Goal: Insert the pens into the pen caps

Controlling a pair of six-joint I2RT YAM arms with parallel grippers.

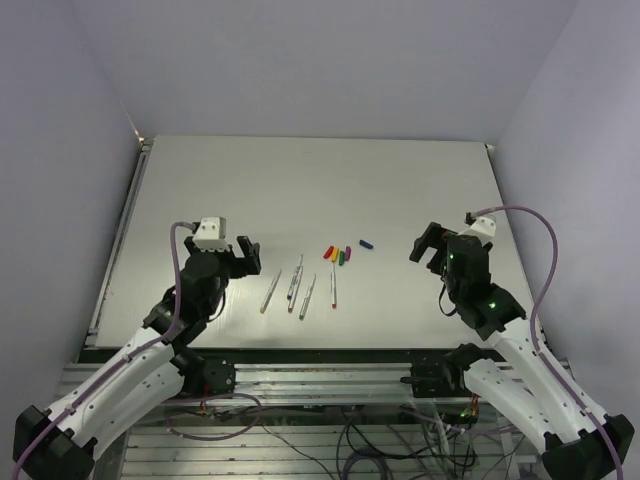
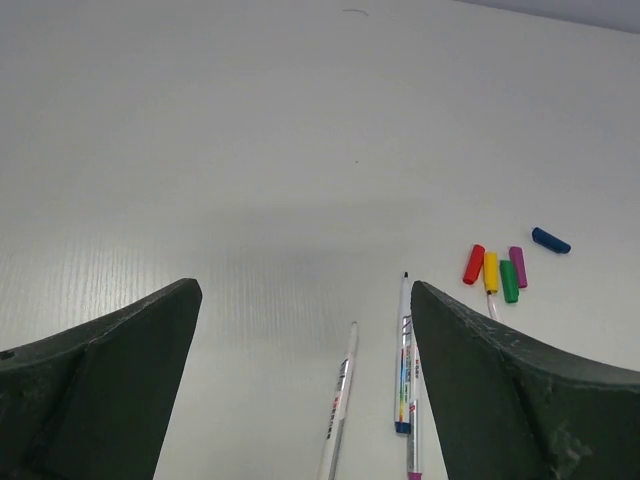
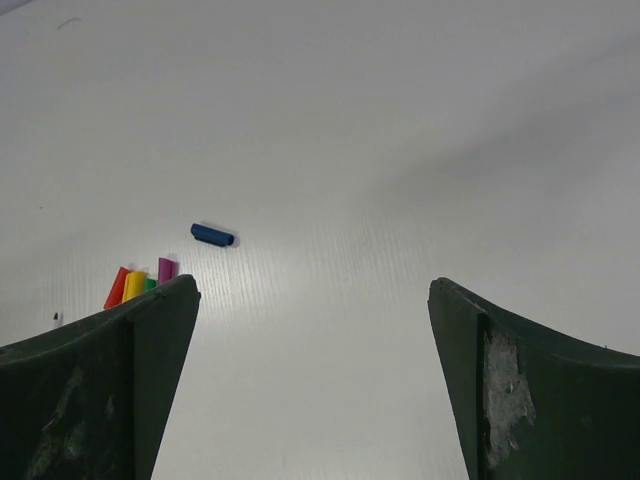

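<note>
Several silver-grey pens [image 1: 295, 283] lie side by side on the white table, at the front centre. In the left wrist view one pen [image 2: 338, 405] lies between my fingers and a blue-ended pen [image 2: 402, 360] lies by the right finger. Red, yellow, green and purple caps [image 1: 337, 254] lie clustered just behind the pens. A blue cap [image 1: 366, 242] lies apart to their right. The cluster [image 2: 495, 270] and the blue cap [image 2: 550, 240] also show in the left wrist view. My left gripper [image 1: 240, 260] is open and empty left of the pens. My right gripper [image 1: 428, 250] is open and empty right of the blue cap [image 3: 212, 235].
The white table [image 1: 320, 180] runs back to grey walls. Its metal frame edge [image 1: 300, 352] lies at the front, with cables below. Purple cables loop over both arms.
</note>
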